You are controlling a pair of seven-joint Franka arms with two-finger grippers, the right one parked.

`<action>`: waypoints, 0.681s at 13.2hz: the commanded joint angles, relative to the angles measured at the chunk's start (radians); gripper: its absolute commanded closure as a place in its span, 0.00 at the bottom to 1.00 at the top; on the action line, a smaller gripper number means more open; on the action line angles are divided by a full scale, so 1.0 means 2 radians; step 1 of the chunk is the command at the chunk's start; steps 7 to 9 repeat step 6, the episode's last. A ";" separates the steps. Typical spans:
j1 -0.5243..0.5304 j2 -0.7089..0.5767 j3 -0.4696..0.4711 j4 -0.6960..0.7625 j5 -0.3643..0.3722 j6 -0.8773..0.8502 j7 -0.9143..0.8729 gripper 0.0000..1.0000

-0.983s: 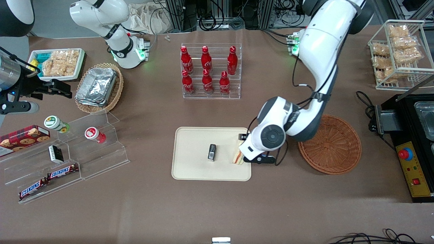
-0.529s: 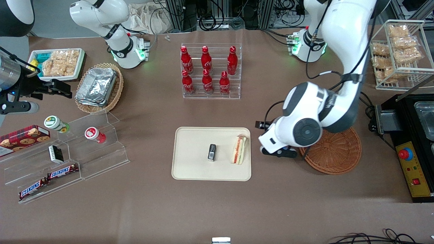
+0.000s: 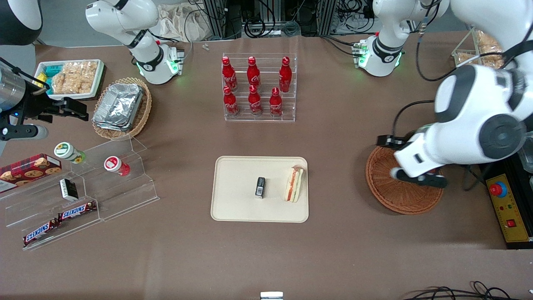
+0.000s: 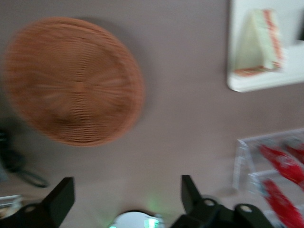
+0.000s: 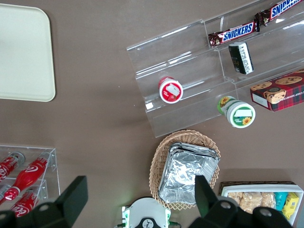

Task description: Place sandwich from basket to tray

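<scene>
The sandwich (image 3: 294, 184) lies flat on the tray (image 3: 237, 208) in the middle of the bench, so delivery looks done; the gripper (image 3: 417, 178), released and empty, hangs above the basket (image 3: 395, 200)

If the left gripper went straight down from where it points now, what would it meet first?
Probably the basket: the gripper, open and holding nothing, hangs over it. Height is unclear. The sandwich already lies on the tray.

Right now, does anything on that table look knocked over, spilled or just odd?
Nothing stands out. The sandwich lies on the tray beside a small black box, nothing spilled. The basket is empty, and the open gripper hangs above it, holding nothing.
</scene>
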 commanded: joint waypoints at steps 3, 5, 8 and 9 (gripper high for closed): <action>0.065 -0.035 -0.006 -0.010 0.040 -0.012 0.011 0.00; 0.083 -0.036 -0.006 -0.009 0.038 -0.011 0.005 0.00; 0.084 -0.036 -0.005 -0.010 0.038 -0.009 0.004 0.00; 0.084 -0.036 -0.005 -0.010 0.038 -0.009 0.004 0.00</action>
